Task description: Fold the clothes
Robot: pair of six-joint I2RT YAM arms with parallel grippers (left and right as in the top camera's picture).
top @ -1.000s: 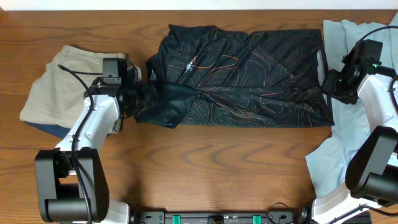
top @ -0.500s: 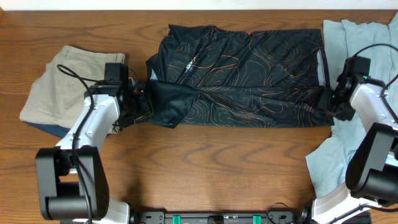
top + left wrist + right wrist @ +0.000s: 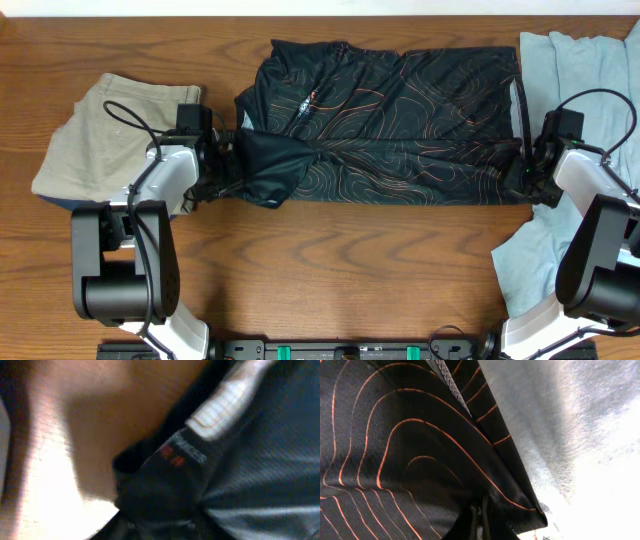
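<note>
The black jersey (image 3: 400, 120) with thin orange contour lines lies spread across the back middle of the table. My left gripper (image 3: 228, 168) is still closing on its left edge, where the cloth is bunched and folded inward. In the left wrist view the black cloth (image 3: 240, 475) with a small label fills the right part of the frame and hides the fingers. My right gripper (image 3: 527, 172) is shut on the jersey's lower right corner. The right wrist view shows that corner (image 3: 435, 460) pinched between the fingers (image 3: 479, 519).
Folded khaki shorts (image 3: 95, 140) lie at the left, under my left arm. A pale blue garment (image 3: 590, 60) lies along the right edge and shows in the right wrist view (image 3: 580, 435). Bare wood table (image 3: 340, 270) runs in front.
Both grippers have come down onto the jersey; the right one has closed on it, the left one is still closing. The left one has moved down toward the front. The right one has moved down to the lower right corner.
</note>
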